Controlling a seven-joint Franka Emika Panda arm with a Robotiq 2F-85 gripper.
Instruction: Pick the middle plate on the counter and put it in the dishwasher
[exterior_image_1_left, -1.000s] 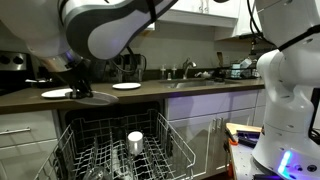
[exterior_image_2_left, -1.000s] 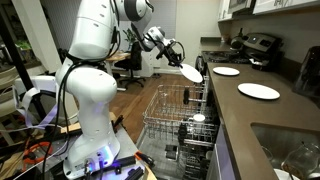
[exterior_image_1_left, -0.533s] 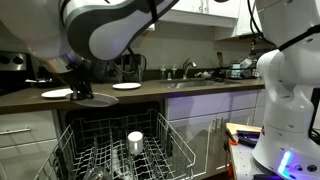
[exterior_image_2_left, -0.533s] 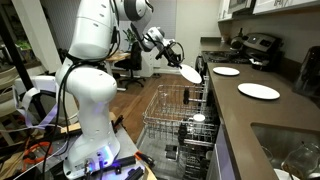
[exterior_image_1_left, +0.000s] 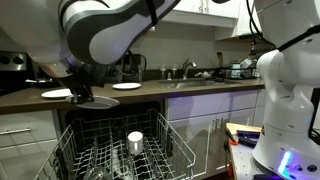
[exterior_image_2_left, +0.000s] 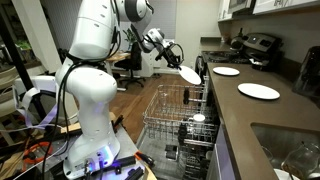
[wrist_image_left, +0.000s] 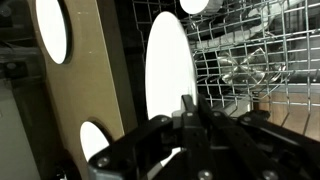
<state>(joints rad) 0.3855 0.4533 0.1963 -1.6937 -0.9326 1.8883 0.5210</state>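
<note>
My gripper (exterior_image_2_left: 176, 62) is shut on the rim of the middle plate (exterior_image_2_left: 189, 73), a plain white round plate, and holds it in the air above the pulled-out dishwasher rack (exterior_image_2_left: 178, 108). In the wrist view the plate (wrist_image_left: 168, 62) stands edge-on between the shut fingers (wrist_image_left: 188, 108), beside the counter (wrist_image_left: 85, 70) and over the wire rack (wrist_image_left: 245, 60). In an exterior view the plate (exterior_image_1_left: 95, 99) shows dark below the arm, at the counter's edge (exterior_image_1_left: 190, 92). Two other white plates (exterior_image_2_left: 258, 91) (exterior_image_2_left: 226, 71) lie on the counter (exterior_image_2_left: 245, 115).
The dishwasher's grey wire rack (exterior_image_1_left: 120, 150) holds a white cup (exterior_image_1_left: 135, 142) and some glassware. A sink (exterior_image_2_left: 290, 145) is set in the counter. A kettle and stove (exterior_image_2_left: 255, 48) stand at the far end. The robot's white base (exterior_image_2_left: 88, 120) stands beside the open dishwasher.
</note>
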